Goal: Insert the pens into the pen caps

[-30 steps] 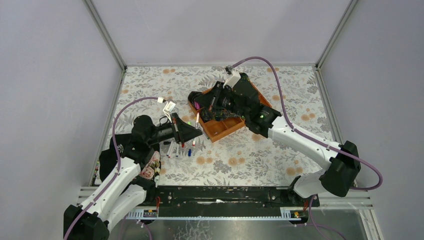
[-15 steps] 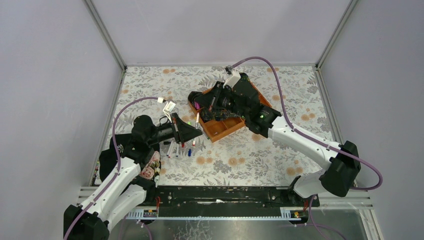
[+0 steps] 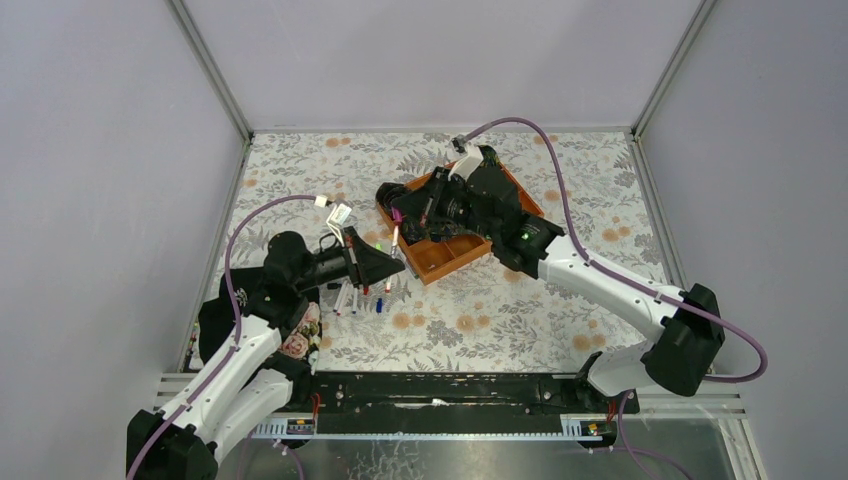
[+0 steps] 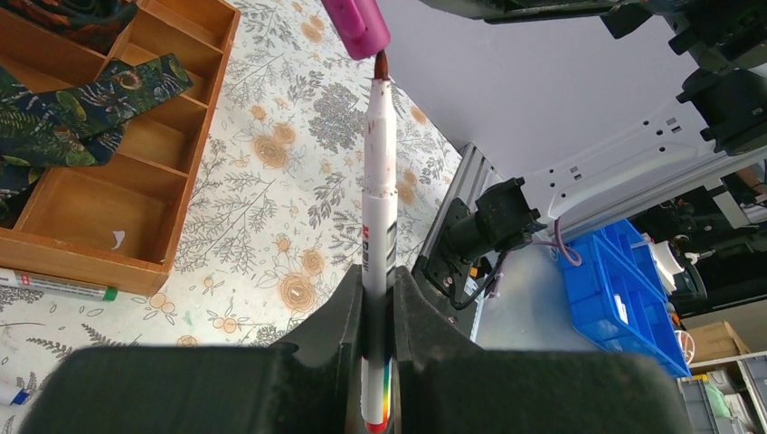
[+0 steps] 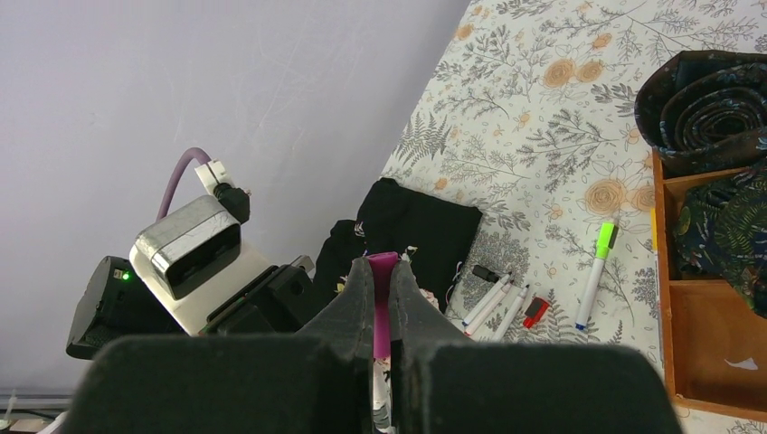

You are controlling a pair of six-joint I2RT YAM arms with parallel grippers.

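Left pincer (image 4: 379, 285) clamps white pen (image 4: 379, 172), tip up at mouth of magenta cap (image 4: 355, 23). Right pincer (image 5: 381, 276) squeezes tight on that cap, above counter (image 3: 500, 300) beside wooden tray (image 3: 445, 264). Spare pens (image 3: 348, 297) lie loose on counter.

I see plain pale grey walls (image 3: 430, 60) on three sides, joined by aluminium posts (image 3: 212, 75) in the upper corners. The counter (image 3: 520, 310) wears a floral cloth. In the lower right of the left wrist view stand blue plastic bins (image 4: 624, 298).
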